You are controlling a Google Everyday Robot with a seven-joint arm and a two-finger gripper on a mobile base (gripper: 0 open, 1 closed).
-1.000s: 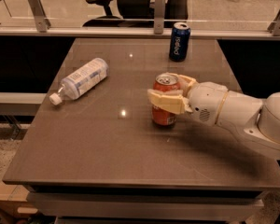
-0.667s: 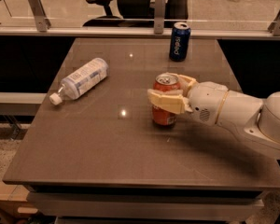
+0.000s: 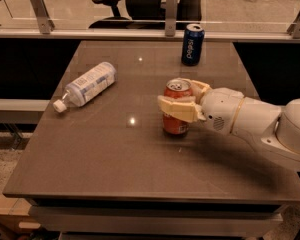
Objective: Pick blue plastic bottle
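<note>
The blue plastic bottle (image 3: 87,85) is clear, with a pale blue-and-white label and a white cap. It lies on its side at the left of the brown table (image 3: 105,159), cap pointing to the front left. My gripper (image 3: 179,96) is at the table's middle, well to the right of the bottle. Its cream fingers (image 3: 177,109) stand apart, one in front of and one behind the upright red soda can (image 3: 176,121). I cannot tell whether they touch the can. The white arm (image 3: 255,124) comes in from the right.
A dark blue Pepsi can (image 3: 192,44) stands upright near the table's far edge. A glass rail with metal posts (image 3: 170,14) runs behind the table. Office chairs (image 3: 140,1) stand beyond it. The table's front edge (image 3: 155,196) is near the bottom.
</note>
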